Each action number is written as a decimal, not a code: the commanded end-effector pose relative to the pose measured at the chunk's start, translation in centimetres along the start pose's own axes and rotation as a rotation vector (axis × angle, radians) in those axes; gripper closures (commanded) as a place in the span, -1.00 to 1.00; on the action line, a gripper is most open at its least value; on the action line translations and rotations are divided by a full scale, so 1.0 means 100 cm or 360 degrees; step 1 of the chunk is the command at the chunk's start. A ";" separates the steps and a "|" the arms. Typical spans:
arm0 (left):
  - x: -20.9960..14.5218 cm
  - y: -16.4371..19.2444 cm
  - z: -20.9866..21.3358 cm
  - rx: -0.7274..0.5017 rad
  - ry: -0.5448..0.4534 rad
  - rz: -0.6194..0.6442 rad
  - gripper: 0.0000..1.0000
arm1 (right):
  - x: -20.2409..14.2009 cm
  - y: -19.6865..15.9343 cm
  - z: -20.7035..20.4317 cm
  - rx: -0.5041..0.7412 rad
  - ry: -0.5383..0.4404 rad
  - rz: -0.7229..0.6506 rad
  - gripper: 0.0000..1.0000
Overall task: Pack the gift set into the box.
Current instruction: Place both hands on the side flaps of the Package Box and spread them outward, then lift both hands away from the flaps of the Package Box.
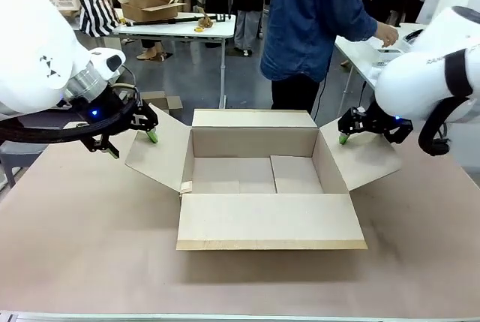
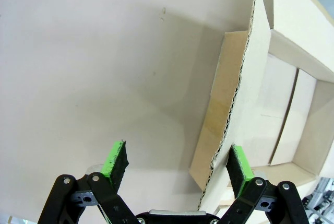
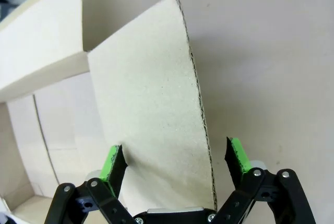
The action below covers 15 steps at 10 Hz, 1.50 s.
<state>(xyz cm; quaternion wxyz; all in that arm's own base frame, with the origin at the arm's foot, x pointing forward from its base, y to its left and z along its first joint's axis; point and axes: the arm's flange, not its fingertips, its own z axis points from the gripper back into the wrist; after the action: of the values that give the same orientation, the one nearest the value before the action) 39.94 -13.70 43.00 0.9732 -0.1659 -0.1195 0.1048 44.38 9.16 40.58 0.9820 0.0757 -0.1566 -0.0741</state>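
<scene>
Two grippers, both spread wide, neither clamping anything. At the box's left side, the left gripper (image 1: 150,133) straddles the left flap (image 2: 229,104). In the left wrist view that flap's corrugated edge runs up between the green pads (image 2: 118,157), closer to one of them; I cannot tell whether it touches. At the box's right side, the right gripper (image 1: 346,133) brackets the right flap (image 3: 151,93) the same way, with a gap between the card and each finger. Between the two grippers, the box (image 1: 270,221) stands on the worktop (image 1: 90,247), mouth up, all four flaps folded outward and the near one lying flat. Beyond the box's far flap stands a person (image 1: 315,22) in a blue top, turned away.
</scene>
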 end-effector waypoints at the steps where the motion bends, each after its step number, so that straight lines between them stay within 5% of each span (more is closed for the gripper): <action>1: 0.001 -0.001 0.003 0.0032 -0.0002 0.0014 -1.00 | 0.001 0.004 0.006 -0.0057 0.0001 -0.0028 -1.00; 15: 0.001 -0.001 0.003 0.0032 -0.0002 0.0014 -1.00 | 0.001 0.004 0.006 -0.0057 0.0001 -0.0028 -1.00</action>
<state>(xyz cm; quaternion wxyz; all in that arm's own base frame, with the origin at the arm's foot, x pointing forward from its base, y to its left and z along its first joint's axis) 39.94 -13.70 43.00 0.9733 -0.1659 -0.1194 0.1048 44.22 9.28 40.78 0.9825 0.0679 -0.1557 -0.0764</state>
